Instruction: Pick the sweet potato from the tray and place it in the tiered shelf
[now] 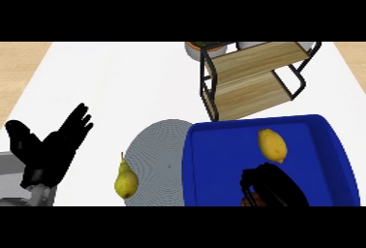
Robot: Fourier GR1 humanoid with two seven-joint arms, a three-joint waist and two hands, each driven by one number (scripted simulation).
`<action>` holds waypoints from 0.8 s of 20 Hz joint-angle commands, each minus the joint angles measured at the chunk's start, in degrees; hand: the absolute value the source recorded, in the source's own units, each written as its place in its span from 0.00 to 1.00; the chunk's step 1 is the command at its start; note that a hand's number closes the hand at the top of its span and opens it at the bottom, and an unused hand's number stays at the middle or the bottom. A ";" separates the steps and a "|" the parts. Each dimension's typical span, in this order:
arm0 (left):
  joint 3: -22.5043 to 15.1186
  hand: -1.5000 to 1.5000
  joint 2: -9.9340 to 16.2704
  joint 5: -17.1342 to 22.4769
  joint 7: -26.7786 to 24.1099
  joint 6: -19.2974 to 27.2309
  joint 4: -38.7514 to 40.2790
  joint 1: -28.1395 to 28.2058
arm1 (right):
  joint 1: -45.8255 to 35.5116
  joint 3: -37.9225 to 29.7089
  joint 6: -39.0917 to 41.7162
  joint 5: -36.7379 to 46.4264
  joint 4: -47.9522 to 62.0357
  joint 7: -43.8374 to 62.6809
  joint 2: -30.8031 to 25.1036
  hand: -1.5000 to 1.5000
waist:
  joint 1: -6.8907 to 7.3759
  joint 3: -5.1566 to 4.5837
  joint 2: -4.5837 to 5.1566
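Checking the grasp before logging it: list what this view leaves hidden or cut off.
- Sweet potato: head view, only a brown sliver shows under the right hand, whose curled fingers hide the rest.
- Blue tray: near rim cut off by the lower edge.
- Pot behind the tiered shelf: cut off by the top edge.

We see two hands, both a flat matte black with no markings we can make out. Our left hand (53,145) shows as a broad palm with long, tapering fingers and a thicker, rounded thumb set off to one side, and it joins a grey forearm (25,186) built of plain blocky panels in lighter and darker grey. Our right hand (275,186) is the same black, its fingers showing as rounded, faintly glossy segments with thin highlights along their edges.
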 commanded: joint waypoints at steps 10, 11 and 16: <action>1.34 0.50 -0.37 -0.83 -1.36 -0.20 6.60 4.37 | -5.07 -14.09 7.65 -14.06 -33.55 18.77 3.09 1.00 | -2.07 -2.16 0.74; 1.10 0.50 -1.01 -1.15 -2.54 -0.17 7.07 4.92 | -6.86 -15.23 8.70 -14.58 -35.53 21.61 3.14 1.00 | -2.05 -2.28 0.77; 0.86 0.50 -2.34 -0.59 -2.95 -1.34 8.70 3.91 | -13.45 -23.46 11.90 -20.70 -38.15 29.62 2.40 1.00 | -1.21 -2.24 1.25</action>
